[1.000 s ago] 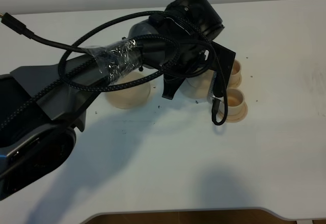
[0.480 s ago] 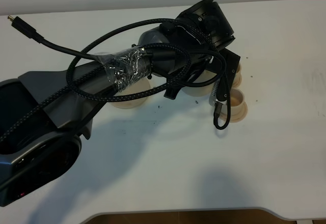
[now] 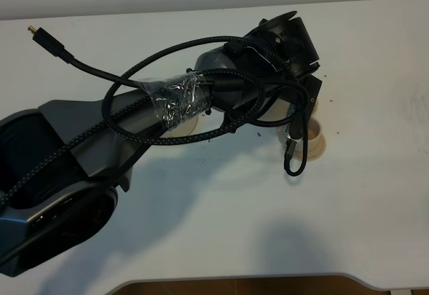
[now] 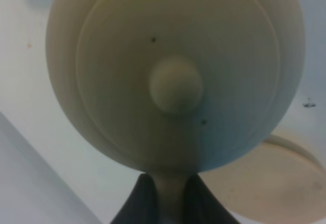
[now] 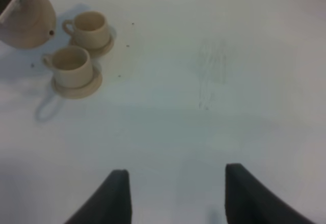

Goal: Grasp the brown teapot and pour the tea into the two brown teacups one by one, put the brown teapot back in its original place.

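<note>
Fingers on the left arm (image 4: 141, 206) are pinched tight on the loop handle of the brown teapot (image 4: 175, 40), one on each side of it, with the knobbed lid facing the wrist camera. The pot is off its wide saucer (image 4: 285, 183), which lies bare on the counter (image 3: 221, 214). It is held close beside the two brown teacups, its spout toward the rear cup (image 5: 89, 27) rather than the front cup (image 5: 71, 63). The right fingers (image 5: 116, 196) stand wide apart over bare counter, well away from the cups, holding nothing.
</note>
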Robot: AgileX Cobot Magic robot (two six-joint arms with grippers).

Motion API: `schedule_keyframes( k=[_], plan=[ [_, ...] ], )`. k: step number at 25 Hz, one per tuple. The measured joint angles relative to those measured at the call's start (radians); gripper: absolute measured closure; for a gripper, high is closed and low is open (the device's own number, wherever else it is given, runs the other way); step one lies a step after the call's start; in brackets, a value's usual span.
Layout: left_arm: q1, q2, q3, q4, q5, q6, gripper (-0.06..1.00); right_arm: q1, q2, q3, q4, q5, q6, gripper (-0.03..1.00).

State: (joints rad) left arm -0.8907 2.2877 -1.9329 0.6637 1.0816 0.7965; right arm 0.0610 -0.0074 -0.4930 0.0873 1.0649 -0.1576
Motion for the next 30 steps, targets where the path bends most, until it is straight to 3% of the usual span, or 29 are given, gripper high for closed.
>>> schedule_keyframes(
  k=[19, 30],
  plan=[
    [-0.026, 0.001, 0.0, 0.045, 0.001, -0.018, 0.84, 0.0, 0.0, 0.0, 0.0, 0.0, 0.0, 0.53],
    [-0.036, 0.041, 0.0, 0.119, 0.003, -0.03, 0.84, 0.0, 0.0, 0.0, 0.0, 0.0, 0.0, 0.53]
  ],
)
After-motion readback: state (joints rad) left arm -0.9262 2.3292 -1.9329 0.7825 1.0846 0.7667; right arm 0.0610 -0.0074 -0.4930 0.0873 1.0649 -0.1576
